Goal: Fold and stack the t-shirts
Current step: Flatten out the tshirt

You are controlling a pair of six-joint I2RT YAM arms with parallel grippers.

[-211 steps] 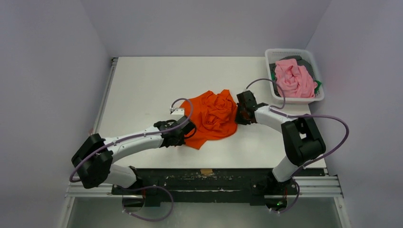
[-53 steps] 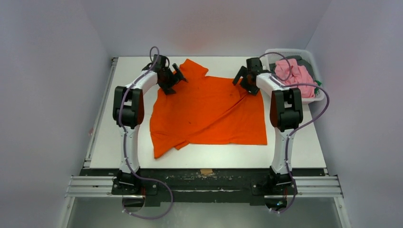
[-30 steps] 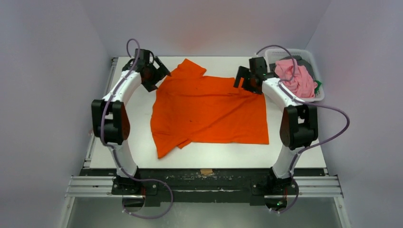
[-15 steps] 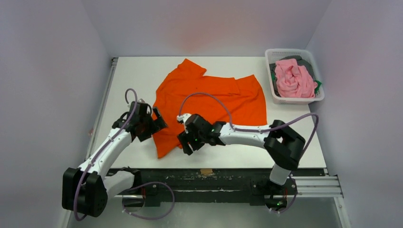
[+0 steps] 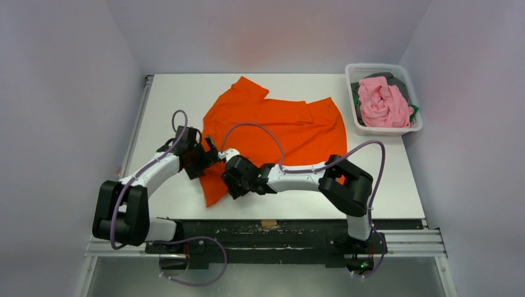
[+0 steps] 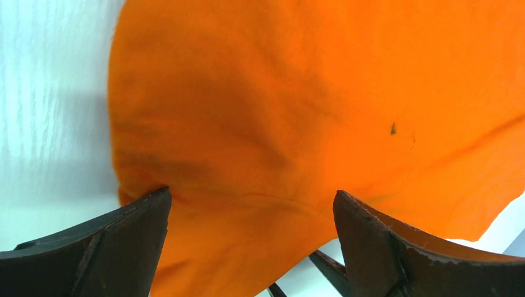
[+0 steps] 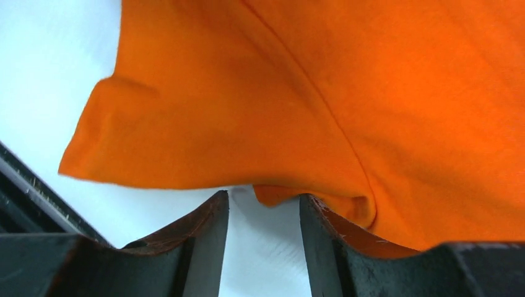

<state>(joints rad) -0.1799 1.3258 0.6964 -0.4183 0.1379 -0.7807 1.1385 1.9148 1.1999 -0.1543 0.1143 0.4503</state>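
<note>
Our left fingers (image 6: 111,247) stand wide apart on the white bench (image 5: 167,105), the edge of the bright orange cloth t-shirt (image 6: 297,111) between them. Our right fingers (image 7: 198,241), narrowly apart, have its hem at their tips; a shallow pinch could slip, bunching it.

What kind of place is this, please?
Likely a robot lab cell, not a home: a white table closed in by plain grey walls, left arm and right arm bolted to a rail.

Left pincer (image 5: 209,153) and right pincer (image 5: 229,184) from shirt (image 5: 278,124) far corners to near-left edge; right pincer narrower.
</note>
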